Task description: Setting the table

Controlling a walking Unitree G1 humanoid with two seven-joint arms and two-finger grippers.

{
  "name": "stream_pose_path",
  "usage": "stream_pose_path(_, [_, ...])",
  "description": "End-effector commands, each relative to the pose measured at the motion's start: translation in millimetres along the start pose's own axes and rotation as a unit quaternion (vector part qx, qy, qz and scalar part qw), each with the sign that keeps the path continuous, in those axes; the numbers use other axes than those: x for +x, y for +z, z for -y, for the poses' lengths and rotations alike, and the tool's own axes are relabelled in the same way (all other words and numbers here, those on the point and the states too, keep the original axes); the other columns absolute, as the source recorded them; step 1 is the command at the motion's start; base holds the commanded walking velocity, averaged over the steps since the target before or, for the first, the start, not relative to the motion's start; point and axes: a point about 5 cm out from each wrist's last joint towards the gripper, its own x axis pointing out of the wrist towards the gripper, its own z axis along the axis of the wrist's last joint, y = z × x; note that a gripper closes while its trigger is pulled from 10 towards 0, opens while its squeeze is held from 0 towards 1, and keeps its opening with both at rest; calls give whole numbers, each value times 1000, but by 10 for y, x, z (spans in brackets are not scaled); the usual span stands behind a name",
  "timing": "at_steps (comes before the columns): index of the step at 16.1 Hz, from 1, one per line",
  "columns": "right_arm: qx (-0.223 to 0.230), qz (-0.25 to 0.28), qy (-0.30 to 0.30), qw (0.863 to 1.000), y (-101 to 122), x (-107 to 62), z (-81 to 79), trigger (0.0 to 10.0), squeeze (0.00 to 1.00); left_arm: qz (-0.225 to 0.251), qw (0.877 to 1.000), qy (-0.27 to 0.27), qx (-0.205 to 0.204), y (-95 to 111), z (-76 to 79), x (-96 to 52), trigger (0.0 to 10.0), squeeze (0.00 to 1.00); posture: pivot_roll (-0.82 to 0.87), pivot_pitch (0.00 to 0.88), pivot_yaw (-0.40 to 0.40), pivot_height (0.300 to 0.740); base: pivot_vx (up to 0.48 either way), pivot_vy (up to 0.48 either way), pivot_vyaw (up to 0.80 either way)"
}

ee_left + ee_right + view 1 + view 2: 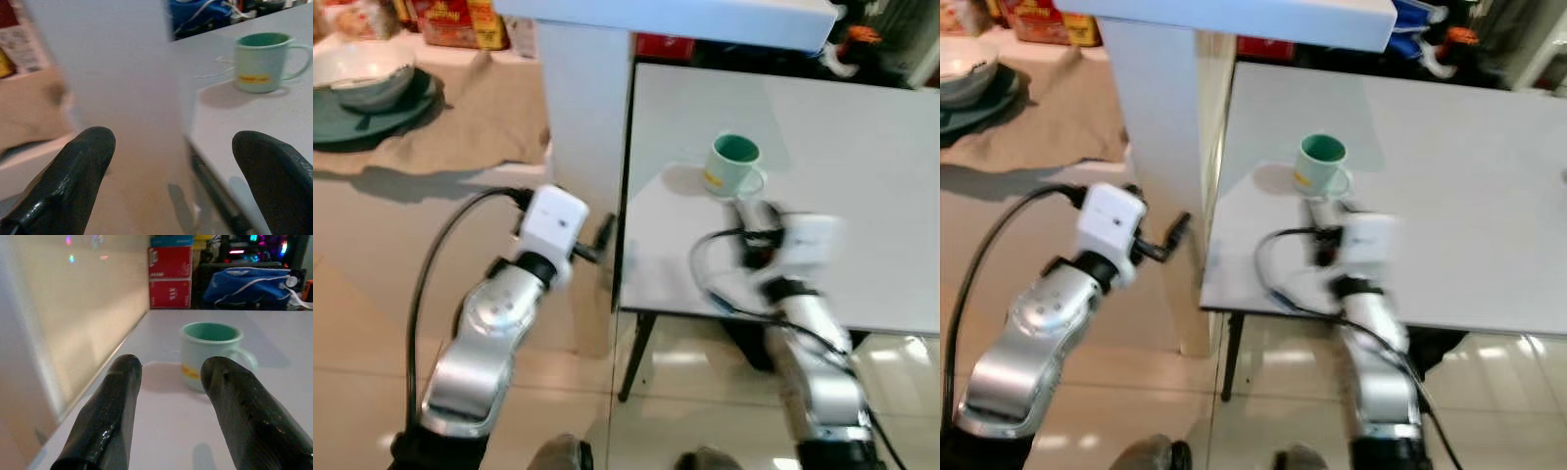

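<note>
Right hand [168,411] hovered low over the near part of the white tabletop [862,166], fingers [105,416] spread with a clear gap, aimed at the mug [734,164] just ahead. Nothing pinched between them. Blurred in both eye views, so probably moving; whether toward or away could not be told.

Left hand [171,171] hung off the tabletop's near left corner, beside the white pillar [582,108], fingers [73,176] spread wide and holding nothing. Seen past it: the mug again, upright, further in on the tabletop.

Mug: pale green, yellow label on its side, handle turned toward the robot's right, standing alone near the tabletop's left edge, apparently empty. No other tableware around it.

Further out to the left, on a separate cloth-covered surface [480,117]: a bowl [362,69] resting on a dark green plate [406,108], well apart from the white tabletop. Red boxes [169,276] beyond the far edge.

Judged early in the setting: one mug placed, bowl and plate probably left to carry over. Likely next: either reposition the mug or turn left for the dishes.
</note>
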Motion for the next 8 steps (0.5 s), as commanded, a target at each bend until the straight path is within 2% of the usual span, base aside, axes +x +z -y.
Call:
stream_pose_path(1, [-14, -1, -22, 1000, 55, 1, 95, 10000, 0, -8, 1000, 6, -5, -30, 33, 11, 10000, 0, 62, 36, -56, 740, 0, 480, 0])
stream_pose_path(3, [-23, -15, -22, 999, 81, 30, 70, 10000, 0, -8, 1000, 18, -7, -28, 16, 10, 10000, 0, 67, 37, -60, 740, 0, 480, 0])
stream_pose_path(6, [-52, -34, 8, 998, 84, 50, -20, 10000, 0, -11, 999, 29, -14, -45, -7, -6, 10000, 0, 65, 37, -58, 740, 0, 480, 0])
stream_pose_path(8, [-49, -38, 8, 998, 112, 68, -26, 10000, 0, -5, 999, 32, -13, -32, -10, 5, 10000, 0, 65, 37, -58, 740, 0, 480, 0])
